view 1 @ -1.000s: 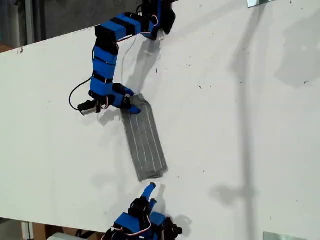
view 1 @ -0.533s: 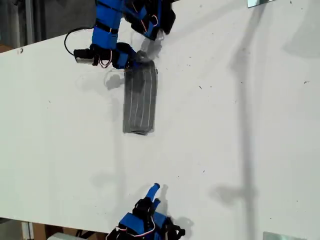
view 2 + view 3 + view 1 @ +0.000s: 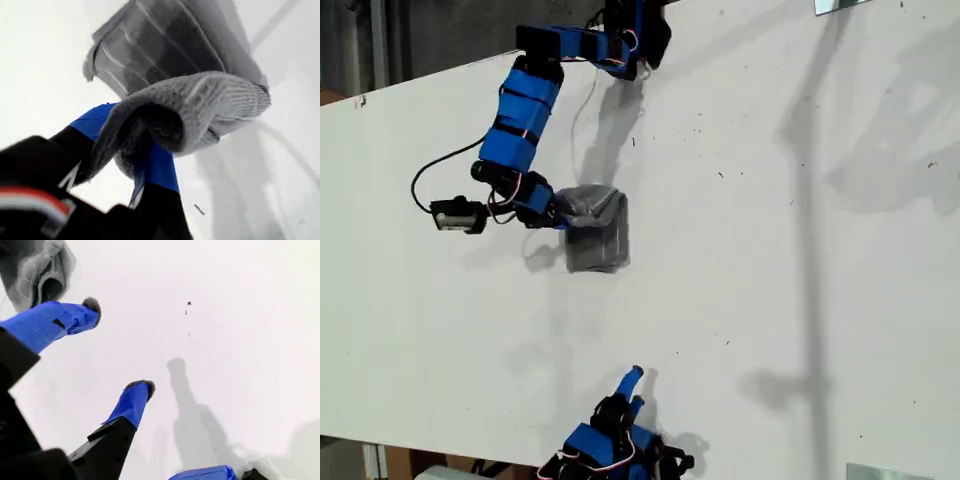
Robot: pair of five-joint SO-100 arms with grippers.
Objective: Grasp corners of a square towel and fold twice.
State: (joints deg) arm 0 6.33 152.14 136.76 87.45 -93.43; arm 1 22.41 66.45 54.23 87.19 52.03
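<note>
While the first hand (image 3: pixel 145 165) clamps the towel (image 3: pixel 595 232), a slack grip could spill the fold; the second hand (image 3: pixel 112 352) waits released.

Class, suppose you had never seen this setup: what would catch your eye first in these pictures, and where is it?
First, the grey striped towel, bunched into a small folded bundle on the white table, left of centre in the exterior view. My first gripper is shut on its edge, the cloth draped over the blue fingers. My second gripper hangs open over bare table at that view's bottom edge.
</note>
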